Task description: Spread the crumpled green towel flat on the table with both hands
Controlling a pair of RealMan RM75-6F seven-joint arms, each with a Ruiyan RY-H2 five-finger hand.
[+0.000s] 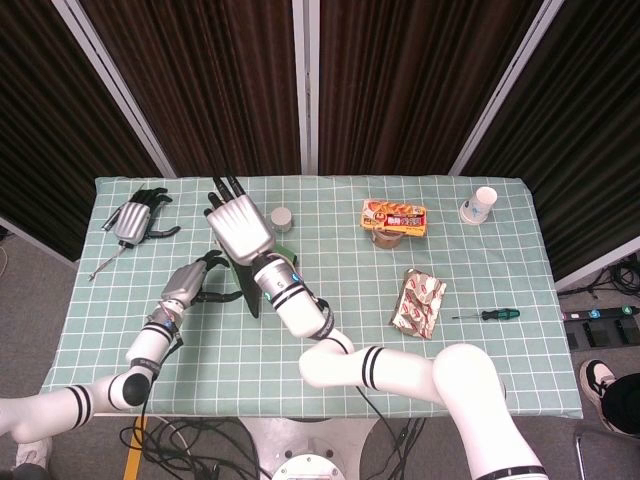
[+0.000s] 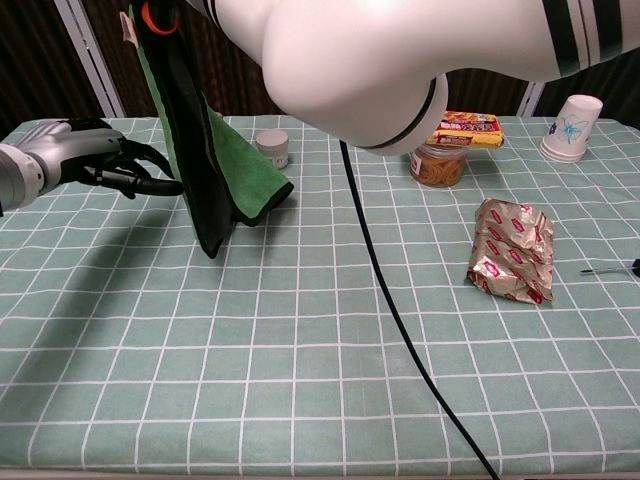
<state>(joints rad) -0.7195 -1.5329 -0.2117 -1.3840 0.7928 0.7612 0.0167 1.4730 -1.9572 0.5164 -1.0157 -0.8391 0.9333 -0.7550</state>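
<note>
Green towel (image 2: 205, 165) hangs from right hand (image 1: 240, 228), raised over the table's far-left part; lower folds graze the checked tablecloth (image 2: 300, 340). Left hand (image 2: 75, 160), fingers spread and holding nothing, just left of the hanging edge. Spreading not begun. Right hand's grip is cut off in the chest view.

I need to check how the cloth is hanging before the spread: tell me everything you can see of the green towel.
The green towel is soft cloth, bright green on one face and almost black in its shaded folds. It hangs in a long, narrow drape from the raised right hand, with an orange ring and a small tag near the top. Its lower end reaches the table, where a green flap bunches out to the right. The left hand, fingers apart, reaches its fingertips to the towel's left edge; actual contact cannot be confirmed.
</note>
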